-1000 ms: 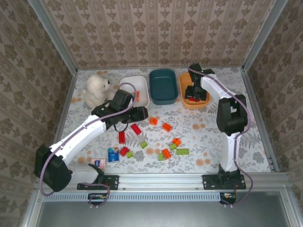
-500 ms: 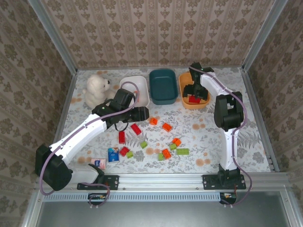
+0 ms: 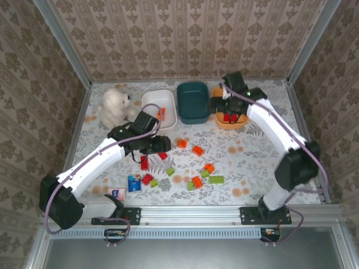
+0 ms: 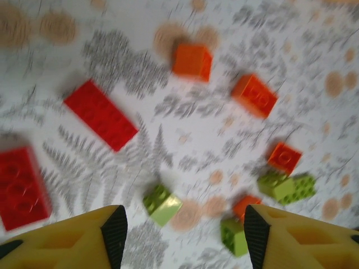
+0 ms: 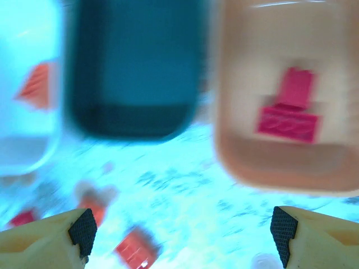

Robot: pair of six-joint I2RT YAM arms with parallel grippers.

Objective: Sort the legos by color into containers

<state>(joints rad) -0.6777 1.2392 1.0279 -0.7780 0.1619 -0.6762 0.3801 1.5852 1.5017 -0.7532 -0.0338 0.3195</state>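
My left tool (image 4: 185, 231) hangs partly open, empty, above legos (image 4: 101, 115) scattered on the surface (image 4: 185, 147). The nearest lime brick (image 4: 161, 203) is light, hard and slick, I judge: pinch its flat sides. My right tool (image 5: 183, 232) gapes empty too.

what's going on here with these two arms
A colour-sorting job is under way. The left gripper hangs open over loose bricks on the table. The right gripper is open by the orange tub, which holds red bricks. The white tub holds one orange brick.
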